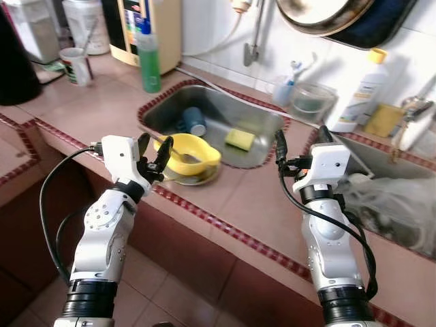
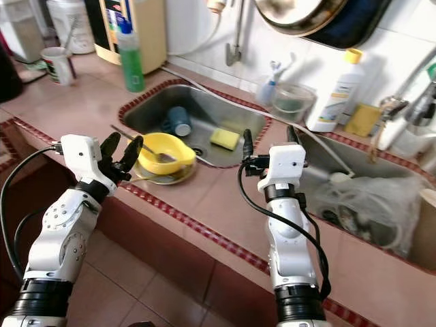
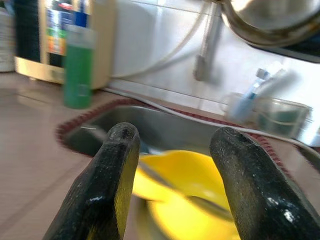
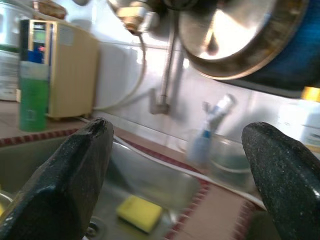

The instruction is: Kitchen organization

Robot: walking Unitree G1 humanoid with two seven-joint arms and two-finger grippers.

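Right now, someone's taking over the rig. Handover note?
Left gripper: open, empty, raised just short of the yellow bowl.
Right gripper: open, empty, over the counter between the two sinks.
The yellow bowl sits on a plate at the left sink's front edge, utensil inside. Blue cup and yellow sponge lie in that sink.
Done: nothing picked up.
Left: probably grasp the yellow bowl first, then clear the sink.

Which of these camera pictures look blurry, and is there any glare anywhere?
Left wrist view: the yellow bowl and green bottle are smeared and soft. Right wrist view: the toothbrush holder is blurred, and the hanging pan shows bright glare. Left and right eye views: fairly sharp, evenly lit, with the sink and both grippers clear.
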